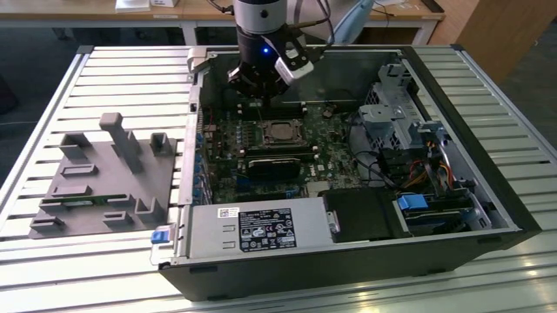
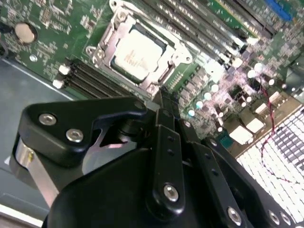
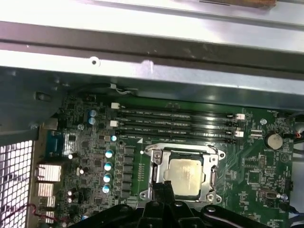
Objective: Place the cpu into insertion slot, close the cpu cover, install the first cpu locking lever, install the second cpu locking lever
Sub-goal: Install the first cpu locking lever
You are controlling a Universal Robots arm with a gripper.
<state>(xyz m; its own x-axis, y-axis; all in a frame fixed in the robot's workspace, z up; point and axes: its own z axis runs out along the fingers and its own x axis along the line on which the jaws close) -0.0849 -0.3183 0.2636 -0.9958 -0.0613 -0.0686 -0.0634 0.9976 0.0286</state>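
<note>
- Exterior view: an open computer case point(image 1: 348, 68) lies on a slatted table point(image 1: 130, 72), and a grey fixture point(image 1: 104, 176) sits toward this view's left. The gripper point(image 1: 258, 98) hangs inside the case, close above the green motherboard point(image 1: 340, 153). The cpu point(image 1: 280, 132) lies flat on that board, just beside the point under the gripper and apart from it.
- Second wrist view: the cpu point(image 2: 137, 54) shows its pale metal face through the window of the cpu cover point(image 2: 102, 47), which lies down around the chip's edges. The black fingers point(image 2: 164, 128) run forward to a tip near one corner of the cover. I cannot tell whether they touch it.
- First wrist view: the fingertips point(image 3: 156, 191) stand together with only a thin slit between them and grip nothing. They hover at the edge of the cpu cover point(image 3: 211, 156). The insertion slot point(image 3: 163, 173) shows as a dark rim beside the seated chip, with long memory slots point(image 3: 175, 124) beyond it. I cannot tell whether the locking levers are latched.
- Handling, as a judgement: the chip looks light, thin and stiff, with a smooth face that would slip under a pinch. Its contact side is likely fragile, so opposite edges are the place to hold it, kept level. The cover looks like thin, springy sheet metal, best pushed at its free edge.
</note>
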